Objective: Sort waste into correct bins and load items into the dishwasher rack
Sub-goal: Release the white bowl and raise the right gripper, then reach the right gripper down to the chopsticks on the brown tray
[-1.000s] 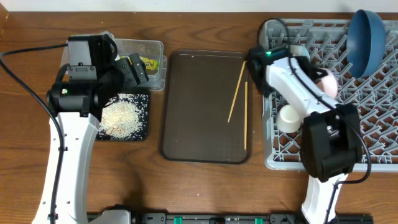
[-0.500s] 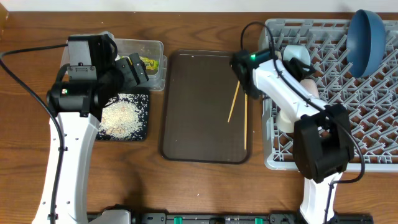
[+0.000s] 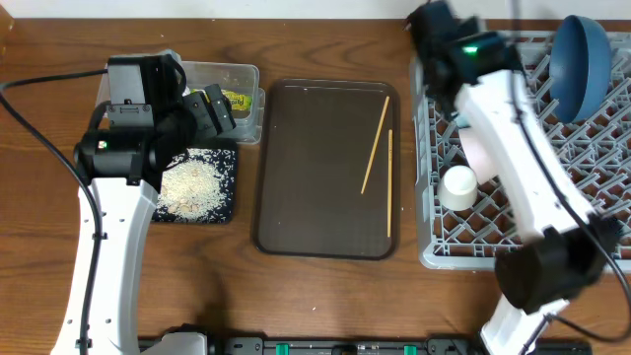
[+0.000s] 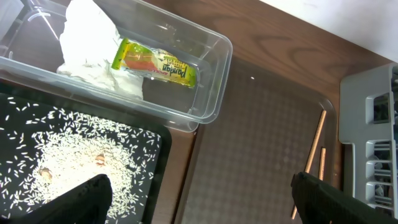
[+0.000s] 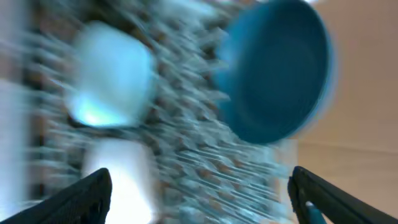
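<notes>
Chopsticks [image 3: 375, 146], both of them, lie on the brown serving tray [image 3: 306, 197], on its side nearest the rack [image 3: 444, 258]. Your clear tub [image 4: 214, 87] holds the napkin [image 4: 87, 43] and the wrapper [image 4: 155, 62]; the black tray [image 4: 155, 174] just beside it holds the rice [image 4: 68, 162]. The rack carries the dark blue dish [image 3: 584, 59] and the white cup [image 3: 458, 185]. Your left gripper [image 4: 205, 199] and right gripper [image 5: 199, 199] both gape wide, holding nothing.

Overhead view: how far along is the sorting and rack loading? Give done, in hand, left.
Done: napkin and wrapper lie in the clear tub; rice is on the black tray; blue dish and white cup sit in the rack. In hand: nothing, left gripper and right gripper are open. Left: both chopsticks, on the brown tray.
</notes>
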